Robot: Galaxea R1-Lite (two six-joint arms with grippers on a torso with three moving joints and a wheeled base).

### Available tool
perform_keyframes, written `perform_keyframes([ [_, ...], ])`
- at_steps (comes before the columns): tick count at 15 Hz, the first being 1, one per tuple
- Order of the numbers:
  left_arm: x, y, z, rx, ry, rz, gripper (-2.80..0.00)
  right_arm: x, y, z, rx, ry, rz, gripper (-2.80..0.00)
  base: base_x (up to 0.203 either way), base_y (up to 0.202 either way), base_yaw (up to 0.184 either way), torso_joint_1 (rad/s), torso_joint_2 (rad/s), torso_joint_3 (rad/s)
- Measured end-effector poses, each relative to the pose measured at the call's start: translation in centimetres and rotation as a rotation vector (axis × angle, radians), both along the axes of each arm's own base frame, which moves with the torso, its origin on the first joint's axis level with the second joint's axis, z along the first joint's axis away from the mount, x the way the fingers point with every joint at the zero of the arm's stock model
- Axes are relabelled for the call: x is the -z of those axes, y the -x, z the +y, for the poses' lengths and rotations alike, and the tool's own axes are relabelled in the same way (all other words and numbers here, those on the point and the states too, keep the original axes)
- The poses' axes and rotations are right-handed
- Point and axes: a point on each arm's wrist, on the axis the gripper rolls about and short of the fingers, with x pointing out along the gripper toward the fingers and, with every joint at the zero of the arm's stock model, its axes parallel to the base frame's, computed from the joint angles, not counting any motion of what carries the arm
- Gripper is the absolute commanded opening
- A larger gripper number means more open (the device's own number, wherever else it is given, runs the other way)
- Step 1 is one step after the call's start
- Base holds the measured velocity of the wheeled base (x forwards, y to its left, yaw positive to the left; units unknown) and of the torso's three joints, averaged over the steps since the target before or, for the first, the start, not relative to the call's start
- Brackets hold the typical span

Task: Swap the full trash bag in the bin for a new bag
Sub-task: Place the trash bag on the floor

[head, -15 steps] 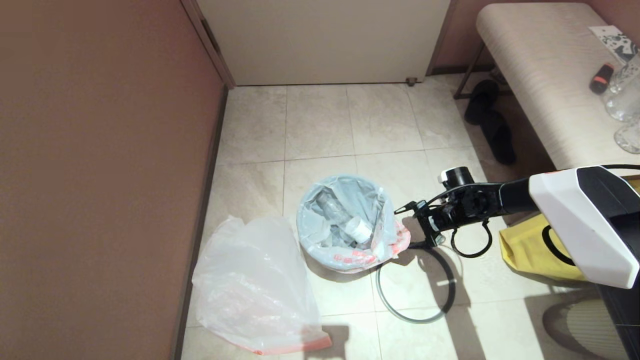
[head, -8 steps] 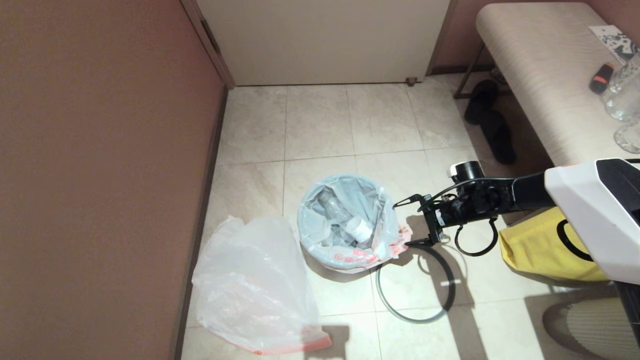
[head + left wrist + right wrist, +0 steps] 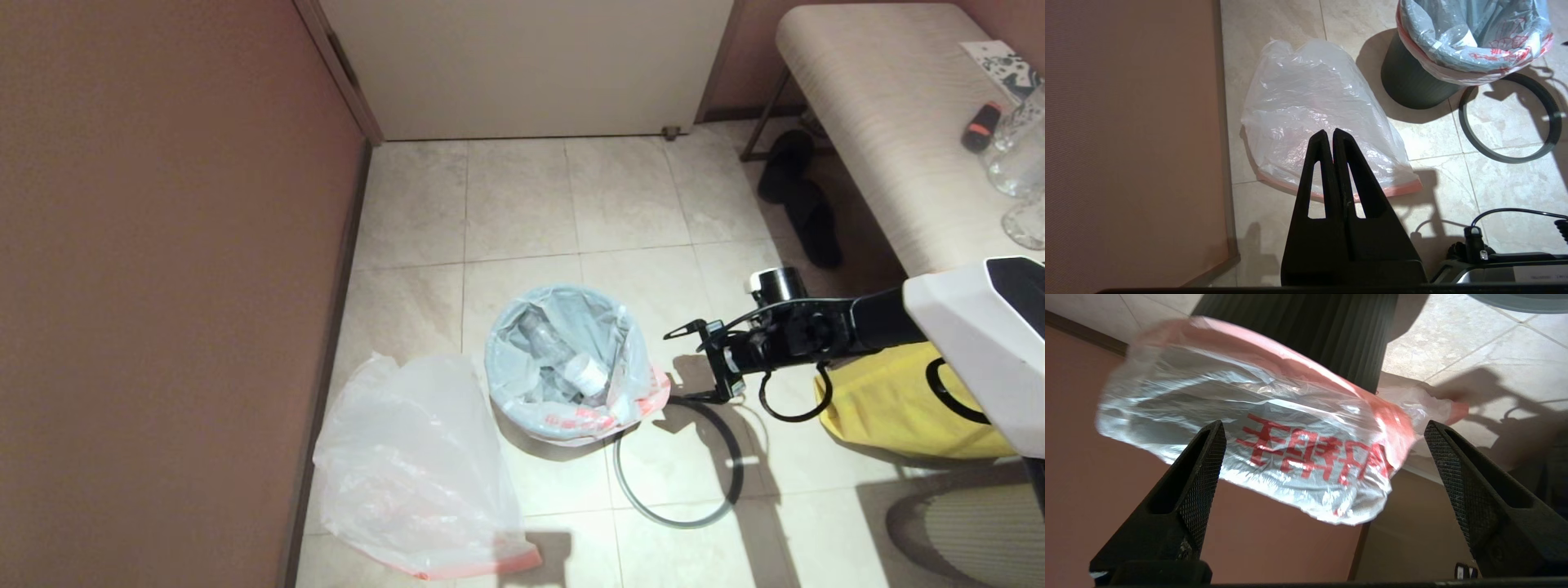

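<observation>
On the tiled floor, largest things first:
Wall (image 3: 163, 286): a reddish-brown wall is running along the left side of the floor.
Surface (image 3: 882, 122): a pale padded bench is standing at the right, with a pair of dark slippers (image 3: 800, 200) lying under its far end.
New bag (image 3: 416, 465): it is lying crumpled on the floor beside the wall, just left of the bin, its pink edge facing the robot.
Yellow bag (image 3: 890, 404): it is sitting on the floor at the right, partly under the right arm.
Bin (image 3: 1412, 77): the small black bin is standing in the middle of the floor.
Full bag (image 3: 571, 359): it is sitting inside the bin, its mouth folded over the rim, red print showing, with bottles inside.
Hoop (image 3: 678, 461): the thin grey ring is lying flat on the floor, just right of the bin and nearer the robot.
Right tool (image 3: 690, 366): it is hovering just right of the bin's rim, above the hoop, fingers spread wide and gripping nothing.
Left tool (image 3: 1329, 136): it is hanging over the new bag, fingers pressed together, empty.
</observation>
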Motion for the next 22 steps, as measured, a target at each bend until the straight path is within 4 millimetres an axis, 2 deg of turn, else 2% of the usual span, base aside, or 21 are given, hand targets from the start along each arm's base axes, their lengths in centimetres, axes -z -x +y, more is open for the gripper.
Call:
perform_keyframes([
  [4, 0.0, 0.0, 0.0, 0.000, 0.000, -0.001, -2.80, 2.6, -1.1, 1.5, 0.028, 0.036, -0.056, 0.00, 0.000, 0.000, 0.000, 0.000, 0.00, 0.000],
  [6, 0.0, 0.0, 0.0, 0.000, 0.000, 0.000, -2.80, 3.3, -1.6, 2.4, 0.041, 0.022, -0.082, 0.00, 0.000, 0.000, 0.000, 0.000, 0.00, 0.000],
  [9, 0.0, 0.0, 0.0, 0.000, 0.000, 0.000, -2.80, 4.0, -2.1, 1.9, 0.090, 0.035, -0.085, 0.00, 0.000, 0.000, 0.000, 0.000, 0.00, 0.000],
  [12, 0.0, 0.0, 0.0, 0.001, 0.000, 0.000, -2.80, 3.4, -2.5, 2.5, 0.070, -0.109, -0.088, 0.00, 0.000, 0.000, 0.000, 0.000, 0.00, 0.000],
  [14, 0.0, 0.0, 0.0, 0.000, 0.000, 0.000, -2.80, 3.2, -2.6, 2.1, 0.083, -0.179, -0.067, 0.00, 0.000, 0.000, 0.000, 0.000, 0.00, 0.000],
  [19, 0.0, 0.0, 0.0, 0.001, 0.000, 0.000, -2.80, 2.4, -2.3, 1.0, 0.052, -0.235, -0.046, 0.00, 0.000, 0.000, 0.000, 0.000, 0.00, 0.000],
  [22, 0.0, 0.0, 0.0, 0.001, 0.000, 0.000, -2.80, 2.0, -2.1, 1.0, 0.043, -0.238, -0.052, 0.00, 0.000, 0.000, 0.000, 0.000, 0.00, 0.000],
])
